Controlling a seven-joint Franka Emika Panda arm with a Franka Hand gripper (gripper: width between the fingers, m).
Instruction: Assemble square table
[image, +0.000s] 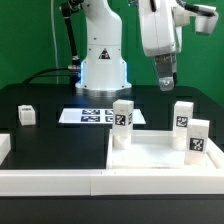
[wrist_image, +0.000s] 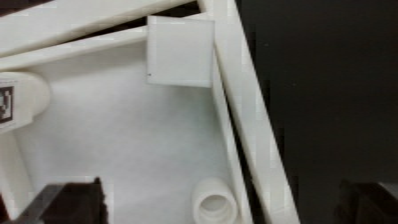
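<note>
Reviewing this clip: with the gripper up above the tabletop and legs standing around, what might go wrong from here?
1. The gripper hangs close above the upright legs; descending off-line could topple one, judging by the exterior view.
2. One leg stands at the square tabletop edge, so a nudge may tip it.
3. Another leg lies apart on the black table; it may need a long reach.

A robotics lab: a white Franka arm bolted to a black table, green backdrop, tagged marker board.

Marker board behind tabletop, legs around.
</note>
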